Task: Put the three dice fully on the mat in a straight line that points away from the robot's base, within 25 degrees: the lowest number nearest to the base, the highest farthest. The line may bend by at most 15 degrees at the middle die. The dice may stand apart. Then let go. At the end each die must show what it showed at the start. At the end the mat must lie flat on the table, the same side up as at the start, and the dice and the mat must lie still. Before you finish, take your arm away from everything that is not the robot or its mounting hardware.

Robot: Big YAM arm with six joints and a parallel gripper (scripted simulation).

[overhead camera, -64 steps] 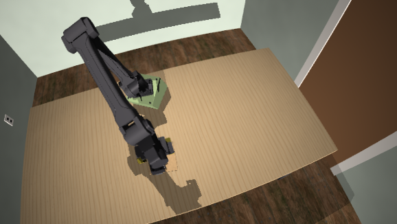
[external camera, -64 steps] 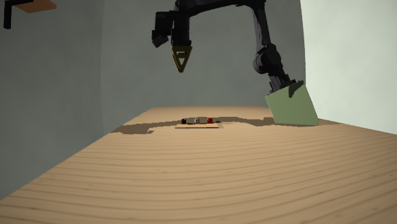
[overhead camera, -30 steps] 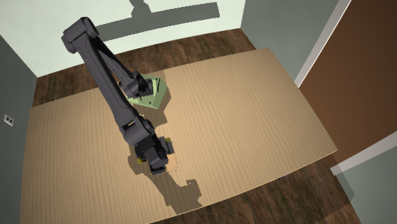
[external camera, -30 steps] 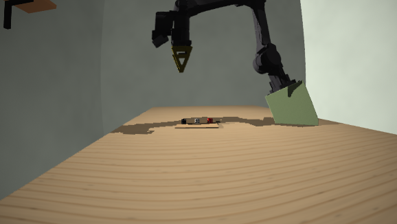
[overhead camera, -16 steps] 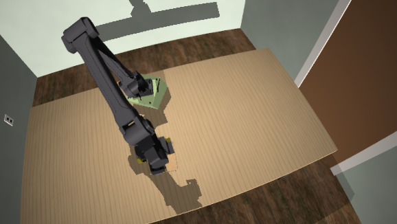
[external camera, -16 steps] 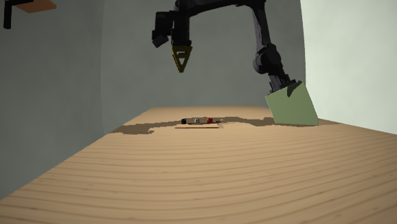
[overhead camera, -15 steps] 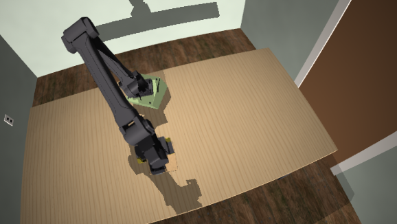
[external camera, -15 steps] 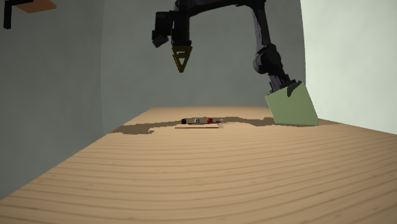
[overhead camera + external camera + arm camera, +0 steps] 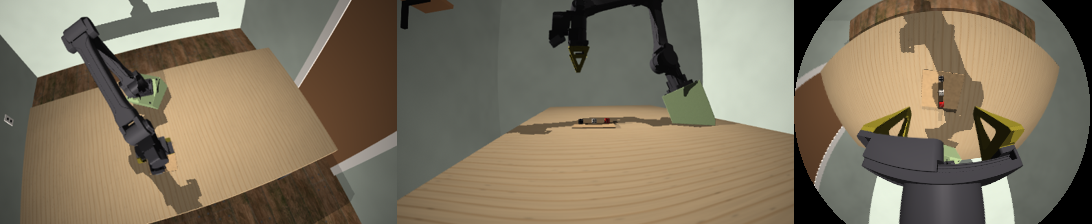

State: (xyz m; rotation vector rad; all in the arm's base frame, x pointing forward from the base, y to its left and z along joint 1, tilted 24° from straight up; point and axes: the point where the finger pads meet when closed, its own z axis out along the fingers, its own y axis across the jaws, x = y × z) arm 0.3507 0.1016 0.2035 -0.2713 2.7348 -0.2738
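Jaws: spread to full width, nothing gripped, nothing touched; the gripper [image 9: 578, 70] [image 9: 942, 110] is held high above the mat.
Mat: a thin tan square [image 9: 172, 162] [image 9: 593, 126] [image 9: 928, 90], laid flat on the table [image 9: 240, 103] [image 9: 603, 172] [image 9: 1014, 65]; likely to be shifted if brushed by a fingertip.
Dice: red die [image 9: 607, 121] [image 9: 941, 104] nearest the green base [image 9: 161, 97] [image 9: 690, 106] [image 9: 951, 152], white die [image 9: 593, 121] [image 9: 941, 93] between, black die [image 9: 580, 121] [image 9: 941, 79] farthest, all on the mat in a near-straight row; numbers too small to be read.
Handling: probably light, rigid and easily tipped; any die is best taken low by two opposite side faces, squarely, and kept level.
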